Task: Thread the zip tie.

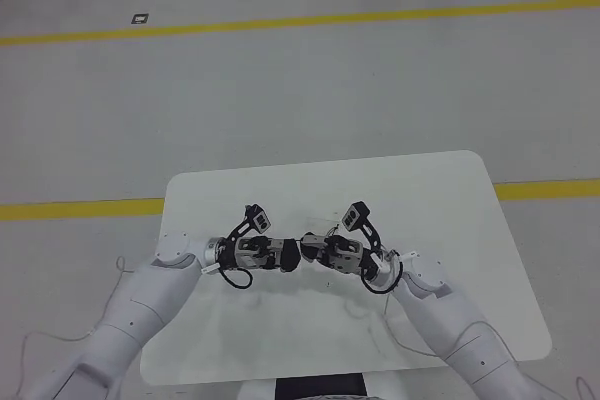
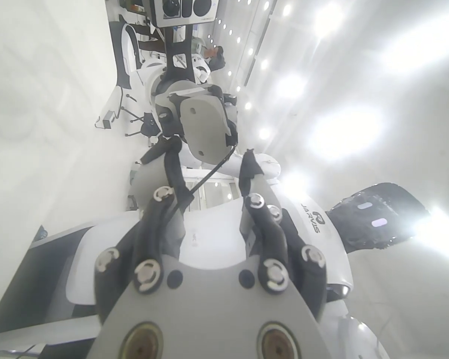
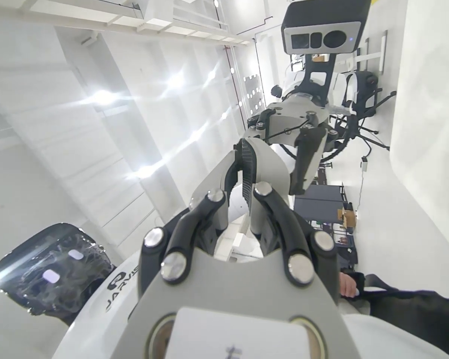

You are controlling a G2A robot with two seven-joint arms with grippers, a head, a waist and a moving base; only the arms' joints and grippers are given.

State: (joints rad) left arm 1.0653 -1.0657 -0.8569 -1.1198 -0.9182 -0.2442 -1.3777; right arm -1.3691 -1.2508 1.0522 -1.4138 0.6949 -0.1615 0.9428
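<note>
Black thin zip tie (image 2: 205, 178), slightly curved; left end effector (image 2: 209, 155) spread, right end effector (image 3: 242, 153) pressed together.

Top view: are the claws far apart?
No, the left claw and right claw sit tip to tip above the white rounded table's middle.

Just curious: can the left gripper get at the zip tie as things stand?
Probably yes. The zip tie runs close beside one finger of the open left gripper, and nothing seems to lie between them.
</note>
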